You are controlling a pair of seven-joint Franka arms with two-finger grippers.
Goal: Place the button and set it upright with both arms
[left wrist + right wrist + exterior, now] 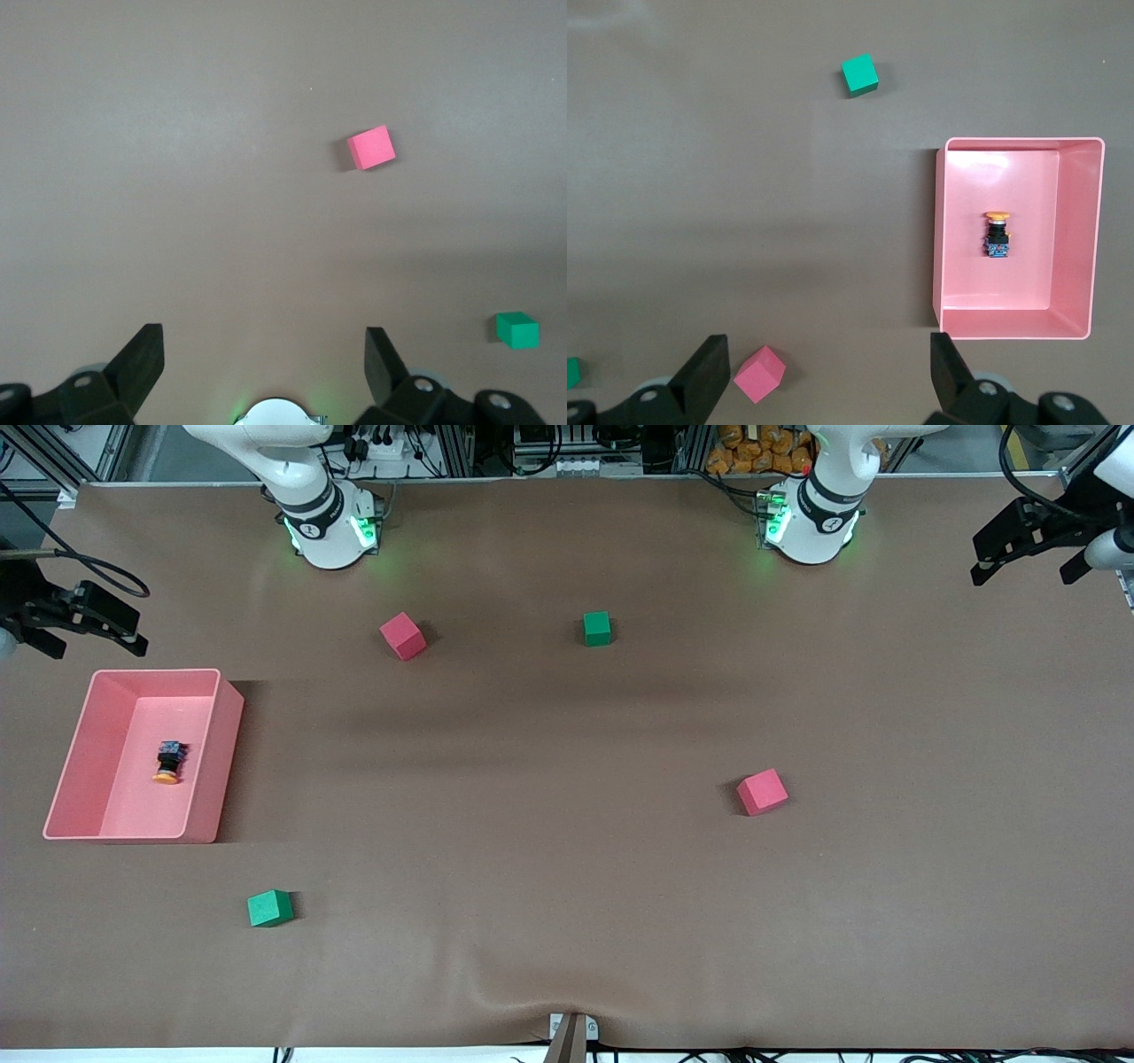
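Observation:
The button [168, 763] lies on its side in a pink tray [213, 771] at the right arm's end of the table. Its orange cap points toward the front camera. The right wrist view shows the button [997, 235] in the middle of the tray [1010, 323]. My right gripper [89, 624] hangs open and empty high over the table edge beside the tray, its jaws [828, 372] wide apart. My left gripper [1028, 558] waits open and empty high over the left arm's end of the table, with bare tabletop between its fingers [264, 363].
Two red cubes [403, 636] [762, 792] and two green cubes [597, 628] [269, 908] are scattered on the brown table. The left wrist view shows a red cube [371, 147] and a green cube [517, 330]. The right wrist view shows a green cube [859, 74] and a red cube [759, 374].

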